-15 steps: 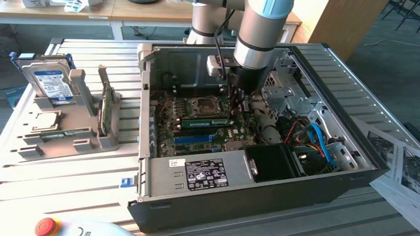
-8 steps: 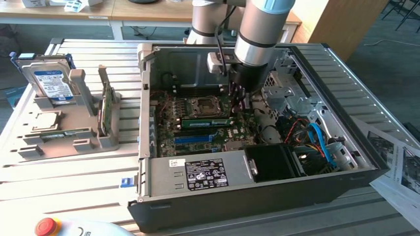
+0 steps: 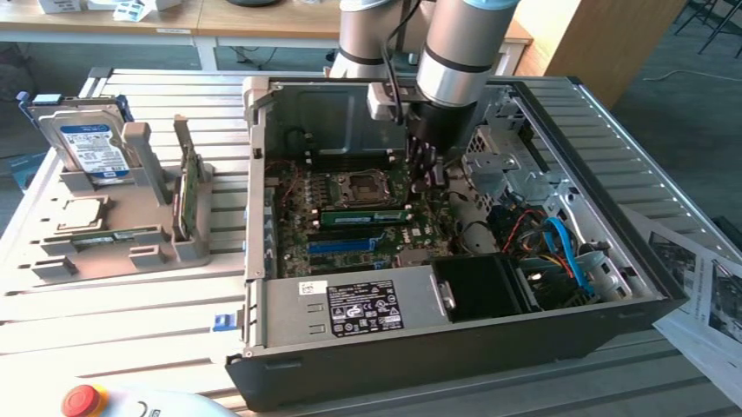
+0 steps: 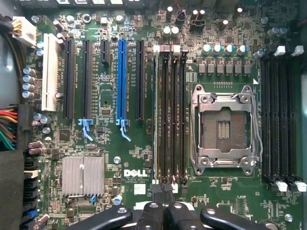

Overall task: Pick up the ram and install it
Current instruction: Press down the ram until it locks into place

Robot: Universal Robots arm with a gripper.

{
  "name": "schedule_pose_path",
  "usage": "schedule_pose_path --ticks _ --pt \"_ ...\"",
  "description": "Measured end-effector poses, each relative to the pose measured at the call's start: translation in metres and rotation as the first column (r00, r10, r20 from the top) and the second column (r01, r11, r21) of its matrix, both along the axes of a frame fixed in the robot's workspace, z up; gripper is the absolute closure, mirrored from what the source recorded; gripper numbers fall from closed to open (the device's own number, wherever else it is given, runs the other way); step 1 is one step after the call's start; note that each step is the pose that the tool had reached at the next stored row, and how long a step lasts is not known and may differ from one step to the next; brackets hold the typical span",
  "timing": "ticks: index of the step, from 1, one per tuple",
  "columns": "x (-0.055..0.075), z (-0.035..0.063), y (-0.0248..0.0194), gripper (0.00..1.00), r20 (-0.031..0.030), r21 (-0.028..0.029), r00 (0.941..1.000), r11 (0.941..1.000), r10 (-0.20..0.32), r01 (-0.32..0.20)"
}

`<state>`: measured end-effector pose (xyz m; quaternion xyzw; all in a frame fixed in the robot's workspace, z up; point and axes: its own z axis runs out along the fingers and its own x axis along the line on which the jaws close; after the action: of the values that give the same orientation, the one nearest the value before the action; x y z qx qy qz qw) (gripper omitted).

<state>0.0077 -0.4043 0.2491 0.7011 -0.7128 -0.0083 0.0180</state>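
Claw fingers look pressed together with nothing between them, poised low over the end of the memory slots beside the empty CPU socket, probably because pressing a stick home takes a closed tip. Just beyond, the ram stands on edge in one of those slots, label facing out; whether its latches have caught I cannot tell. Farther off, outside the computer case, a holder tray props a broader green card and a hard drive upright for easy grasping.
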Motion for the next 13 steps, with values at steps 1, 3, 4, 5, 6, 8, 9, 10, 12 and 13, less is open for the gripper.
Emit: schedule_pose_path --ticks 1,3,4,5,6,8,9,10,12,13 --pt "0.0 0.001 0.0 0.89 0.0 0.0 1.0 1.0 0.0 0.0" --pt "0.0 0.0021 0.0 0.89 0.0 0.0 1.0 1.0 0.0 0.0" --pt "0.0 0.0022 0.0001 0.89 0.0001 0.0002 1.0 1.0 0.0 0.0" --pt "0.0 0.0022 0.0001 0.89 0.0001 0.0003 1.0 1.0 0.0 0.0" --pt "0.0 0.0022 0.0001 0.89 0.0001 0.0003 1.0 1.0 0.0 0.0" --pt "0.0 0.0023 0.0 0.89 0.0 0.0 1.0 1.0 0.0 0.0" --pt "0.0 0.0023 0.0 0.89 0.0 0.0001 1.0 1.0 0.0 0.0" --pt "0.0 0.0023 0.0 0.89 0.0 0.0001 1.0 1.0 0.0 0.0" --pt "-0.0011 0.0023 0.0 0.89 0.0 0.0001 1.0 1.0 0.0 0.0" --pt "-0.0018 0.0023 0.0 0.89 0.0 -0.0001 1.0 1.0 0.0 0.0"
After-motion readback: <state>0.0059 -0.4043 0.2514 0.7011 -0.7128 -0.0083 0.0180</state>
